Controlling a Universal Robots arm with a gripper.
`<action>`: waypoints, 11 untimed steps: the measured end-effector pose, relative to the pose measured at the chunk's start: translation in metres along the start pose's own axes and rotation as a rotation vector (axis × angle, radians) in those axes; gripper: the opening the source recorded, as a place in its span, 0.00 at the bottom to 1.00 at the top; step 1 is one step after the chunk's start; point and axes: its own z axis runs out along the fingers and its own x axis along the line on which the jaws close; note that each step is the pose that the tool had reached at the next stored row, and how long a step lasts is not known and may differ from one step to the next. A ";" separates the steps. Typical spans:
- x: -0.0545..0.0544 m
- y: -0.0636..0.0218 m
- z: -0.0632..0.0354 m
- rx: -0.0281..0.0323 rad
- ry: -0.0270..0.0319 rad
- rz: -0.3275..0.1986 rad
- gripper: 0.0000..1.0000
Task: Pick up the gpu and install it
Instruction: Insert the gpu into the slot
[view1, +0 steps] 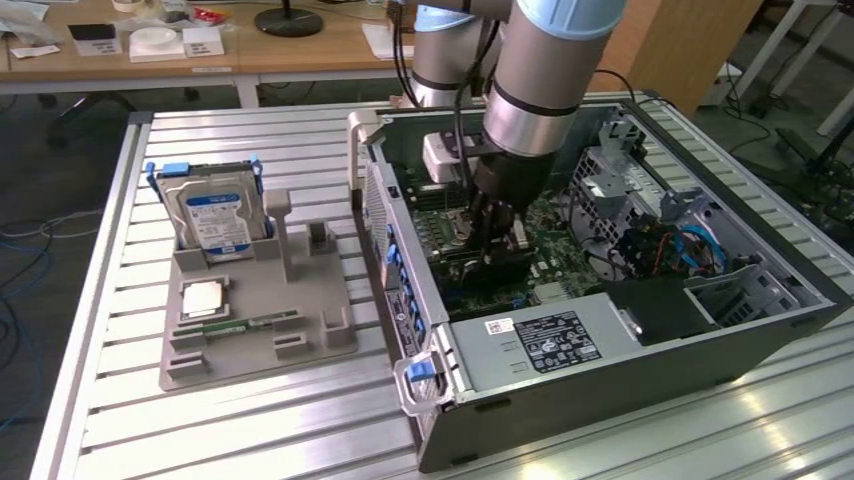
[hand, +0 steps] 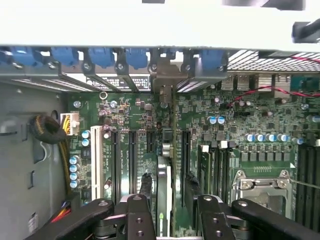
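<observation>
On the exterior view's left, a grey holder (view1: 254, 340) sits on the bench (view1: 107, 300), well apart from the open PC case (view1: 641, 370). It carries a hard drive (view1: 214, 222) with a blue label whose print is too small to read.

Right of the holder, the arm reaches down into the case. In the wrist view the gpu (hand: 163, 192) stands on edge in a motherboard (hand: 200, 130) slot, its end bracket up against the case's rear wall, and it lies between the two fingers (hand: 137, 217). The gripper (hand: 170, 220) has its fingers spread, with a gap on each side of the card, so they look released rather than clamped on it.

The risk, as I judge it, is a card only partly seated or leaning in the slot; a finger brushing it could tip it or strain the connector. The memory sticks (hand: 212, 172) just beside the slot could also be knocked.

At the case's near end, a white sticker (view1: 558, 342) on the power supply has print too fine to read.
</observation>
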 end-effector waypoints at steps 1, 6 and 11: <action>0.000 0.0001 -0.0030 0.0002 0.0001 0.000 0.40; -0.001 0.0003 -0.0174 0.0020 0.0001 0.000 0.40; -0.002 0.0005 -0.0294 0.0046 0.0000 0.000 0.40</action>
